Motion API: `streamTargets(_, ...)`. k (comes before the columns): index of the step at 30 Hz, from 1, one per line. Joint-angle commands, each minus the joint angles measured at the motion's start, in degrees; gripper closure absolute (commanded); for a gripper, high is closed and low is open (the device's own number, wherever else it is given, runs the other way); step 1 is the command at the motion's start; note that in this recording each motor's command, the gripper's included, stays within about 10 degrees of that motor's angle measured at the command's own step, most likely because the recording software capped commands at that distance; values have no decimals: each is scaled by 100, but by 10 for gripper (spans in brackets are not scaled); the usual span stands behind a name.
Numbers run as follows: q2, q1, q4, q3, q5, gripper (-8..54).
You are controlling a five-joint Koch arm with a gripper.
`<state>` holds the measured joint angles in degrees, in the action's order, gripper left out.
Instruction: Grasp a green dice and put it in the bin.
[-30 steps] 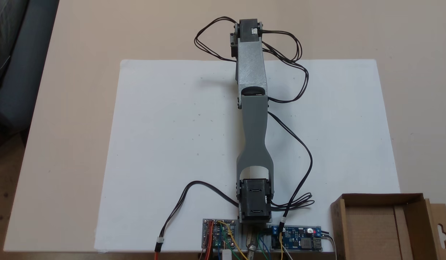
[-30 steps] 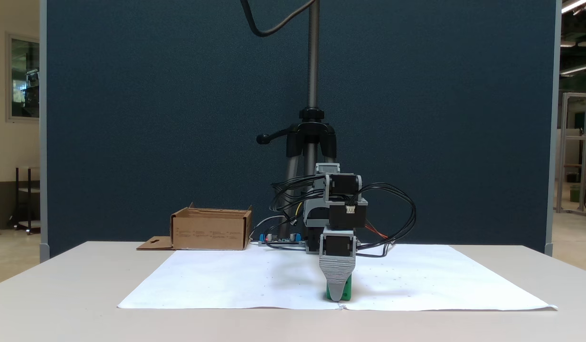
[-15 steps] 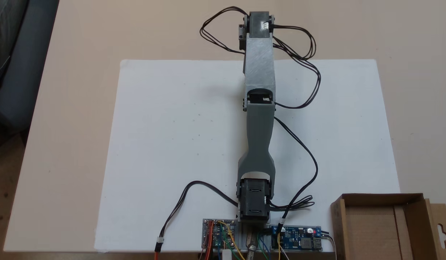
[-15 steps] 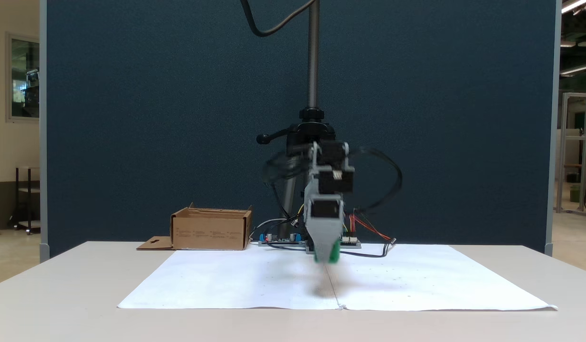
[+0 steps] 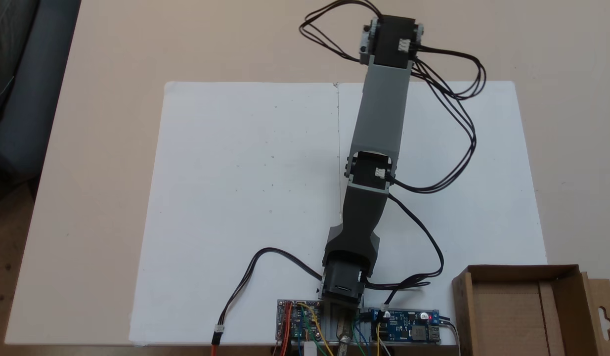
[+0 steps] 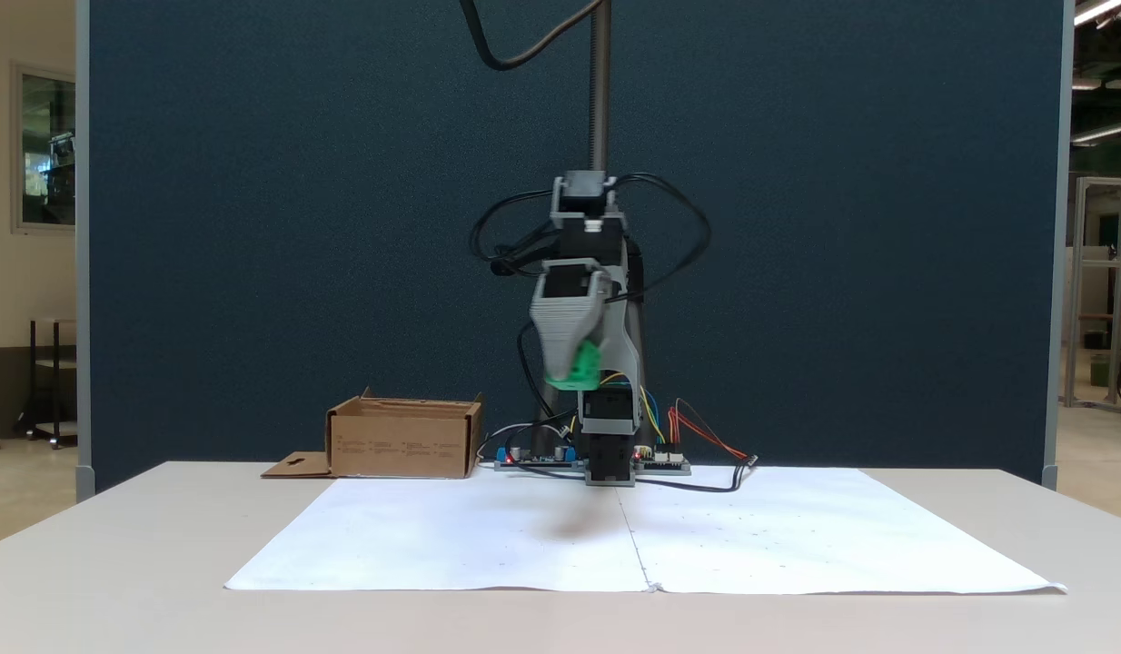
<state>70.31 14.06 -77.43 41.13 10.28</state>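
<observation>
Green dice (image 6: 580,365) up in the air, pinched at the tip of the end effector (image 6: 568,377), well clear of the white paper sheet (image 6: 488,536) below. Closed on the cube from what the front-facing fixed view shows, grey ribbed finger (image 6: 565,331) covering most of its upper left side, the green poking out below and to the right. Hanging a bit left of the paper's centre crease in that view, faint blurry shadow (image 6: 574,525) on the sheet underneath.

Bin (image 6: 404,439) sitting back left on the counter (image 6: 115,581) in the same view, just off the corner of the paper, flap with the hang-hole lying flat on its left. Well apart from the dice. In the top-down fixed view, bin (image 5: 525,277) at bottom right with the arm (image 5: 379,123) stretched out diagonally over the paper (image 5: 236,173), leaning toward upper right, black cables (image 5: 458,113) looping off its side. Two circuit boards (image 5: 409,332) near the arm's base at the bottom edge.
</observation>
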Motion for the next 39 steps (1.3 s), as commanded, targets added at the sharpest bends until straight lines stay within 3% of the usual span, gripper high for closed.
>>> streamTargets(1, 431, 598, -466, -141, -272, 339)
streamTargets(14, 439, 3806, -457, -255, -1257, 339)
streamTargets(23, 431, 6223, -343, -255, -2522, 339)
streamTargets(30, 457, 7743, 571, -176, -3050, 339)
streamTargets(39, 642, 8675, 1872, 1854, -3779, 339)
